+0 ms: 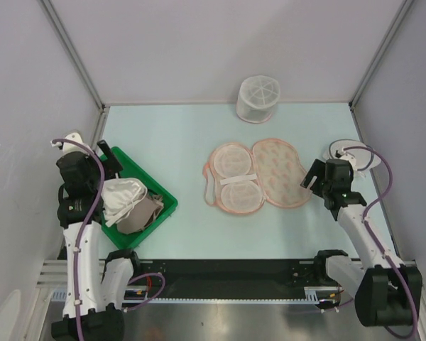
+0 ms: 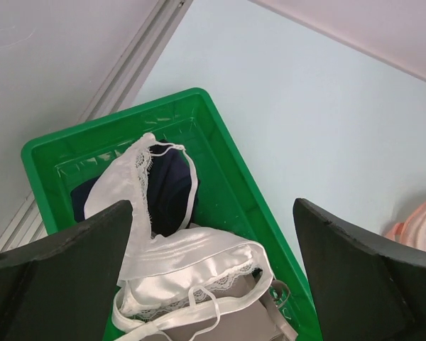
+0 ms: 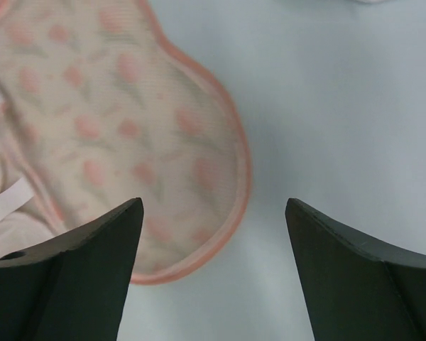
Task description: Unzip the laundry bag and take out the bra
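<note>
The laundry bag (image 1: 277,172) lies unzipped and spread flat in the middle of the table, its peach printed half on the right and its pale inner half (image 1: 234,177) on the left. In the right wrist view the bag (image 3: 106,121) fills the upper left. My right gripper (image 1: 313,175) (image 3: 213,202) hangs open just over the bag's right edge, holding nothing. The bra (image 1: 123,197) (image 2: 192,263), white satin with lace and thin straps, lies in the green bin (image 1: 150,179) (image 2: 234,192). My left gripper (image 1: 108,162) (image 2: 213,206) is open above it, apart from it.
Under the bra in the bin lie a tan cloth (image 1: 143,217) (image 2: 248,320) and a navy cloth (image 2: 167,192). A white mesh cylinder (image 1: 258,98) stands at the back wall. A flat white mesh disc (image 1: 356,153) lies behind the right gripper. Walls close in left, right and back.
</note>
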Tool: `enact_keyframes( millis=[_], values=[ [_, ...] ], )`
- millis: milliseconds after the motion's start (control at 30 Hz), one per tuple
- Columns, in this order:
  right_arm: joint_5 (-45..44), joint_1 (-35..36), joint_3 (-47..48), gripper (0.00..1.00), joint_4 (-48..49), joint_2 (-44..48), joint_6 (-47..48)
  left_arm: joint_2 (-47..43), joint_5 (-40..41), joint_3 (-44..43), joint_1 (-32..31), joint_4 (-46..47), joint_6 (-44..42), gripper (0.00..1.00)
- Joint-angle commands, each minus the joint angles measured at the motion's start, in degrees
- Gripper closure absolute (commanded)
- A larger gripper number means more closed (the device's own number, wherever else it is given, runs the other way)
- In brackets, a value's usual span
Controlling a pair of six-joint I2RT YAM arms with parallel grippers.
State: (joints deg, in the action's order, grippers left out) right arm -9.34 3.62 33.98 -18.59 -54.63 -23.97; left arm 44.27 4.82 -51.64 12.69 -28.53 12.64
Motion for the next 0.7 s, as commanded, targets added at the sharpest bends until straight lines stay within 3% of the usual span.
enact_keyframes(
  millis=[0, 167, 667],
  values=[
    [4.50, -7.90, 1.00, 0.17, 2.33, -6.70, 0.50, -0.59, -3.32, 1.62, -0.38, 4.36, -1.66, 0.00],
    [7.49, -9.86, 1.44, 0.26, 5.13, -11.89, 0.76, 0.12, -6.67, 2.33, -0.21, 3.93, -1.66, 0.00],
    [8.47, -8.98, 3.64, 0.36, 6.02, -21.29, 2.69, 2.57, -8.77, 3.03, -0.38, 2.43, -1.66, 0.00]
  ],
)
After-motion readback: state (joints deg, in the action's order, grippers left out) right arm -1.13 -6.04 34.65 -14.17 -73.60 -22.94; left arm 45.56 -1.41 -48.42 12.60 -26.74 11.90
